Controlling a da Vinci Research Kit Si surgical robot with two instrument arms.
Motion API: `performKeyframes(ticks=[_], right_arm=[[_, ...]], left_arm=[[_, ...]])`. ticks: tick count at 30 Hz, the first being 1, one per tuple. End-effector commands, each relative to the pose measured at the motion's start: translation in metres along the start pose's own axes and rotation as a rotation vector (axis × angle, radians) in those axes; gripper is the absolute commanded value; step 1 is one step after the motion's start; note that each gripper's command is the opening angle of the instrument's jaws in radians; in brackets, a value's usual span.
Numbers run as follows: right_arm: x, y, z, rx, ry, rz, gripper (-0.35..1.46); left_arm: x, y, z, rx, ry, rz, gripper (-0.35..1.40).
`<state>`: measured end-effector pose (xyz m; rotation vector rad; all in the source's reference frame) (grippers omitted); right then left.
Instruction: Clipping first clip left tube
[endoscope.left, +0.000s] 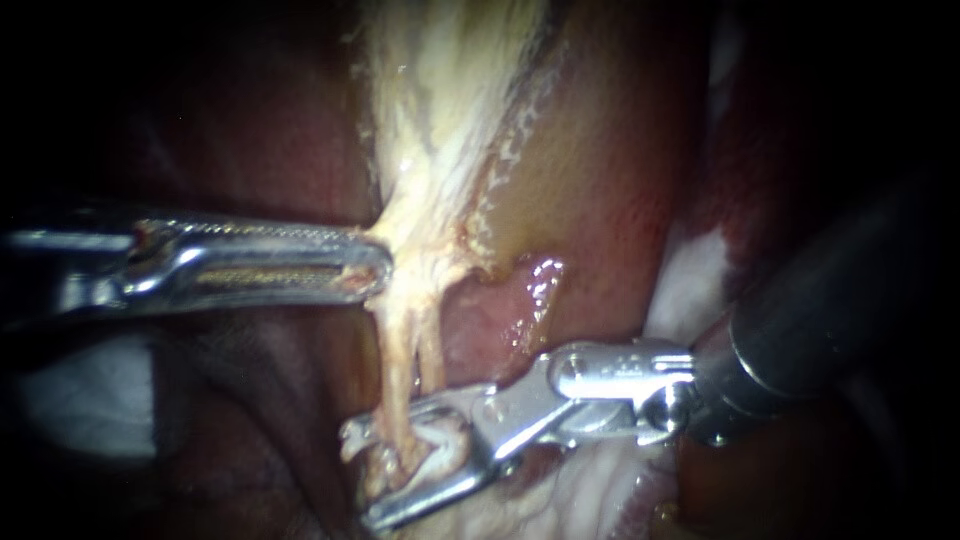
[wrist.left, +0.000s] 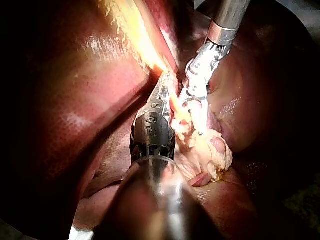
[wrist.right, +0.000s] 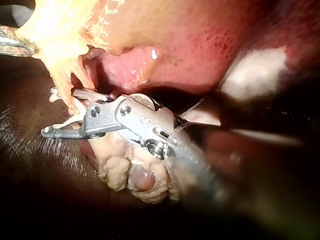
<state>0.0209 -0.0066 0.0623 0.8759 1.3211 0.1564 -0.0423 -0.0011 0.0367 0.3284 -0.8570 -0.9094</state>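
Straddling the left tube (endoscope.left: 393, 385), the right instrument (endoscope.left: 362, 478) sits nearest the camera. Its jaws stand open, with the strand running down between them and not yet pinched. The step in hand looks like placement, just short of closing. The next move probably calls for a steady squeeze square across the tube, with the neighbouring strand (endoscope.left: 432, 350) left outside. The shaft enters from the right, jaws angled down and leftward. Farther back, the left instrument (endoscope.left: 383, 266) lies level, its jaws closed on pale tissue (endoscope.left: 440, 150), holding the tubes stretched.
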Motion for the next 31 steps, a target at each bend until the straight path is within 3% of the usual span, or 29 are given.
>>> performKeyframes(ticks=[1,6,10,11,17,31], right_arm=[[0.0,0.0001,-0.0003,0.0,-0.001,0.0,0.4],[-0.0001,0.0005,-0.0006,0.003,-0.009,0.002,0.2],[-0.0005,0.0012,-0.001,-0.024,-0.023,0.064,-0.32],[-0.0006,0.0014,-0.0011,-0.028,-0.022,0.071,-0.35],[-0.0012,0.0022,-0.0015,-0.035,-0.02,0.096,-0.35],[-0.0012,0.0022,-0.0016,-0.039,-0.026,0.143,-0.35]], left_arm=[[0.0,0.0,0.0,0.0,0.0,0.0,-0.35],[0.0,0.0,0.0,0.0,0.0,0.0,-0.35],[0.0,0.0,0.0,0.0,0.0,0.0,-0.35],[0.0,0.0,0.0,0.0,0.0,0.0,-0.35],[0.0,0.0,0.0,-0.001,0.0,0.0,-0.35],[0.0,-0.0001,0.0,-0.001,0.0,0.0,-0.35]])
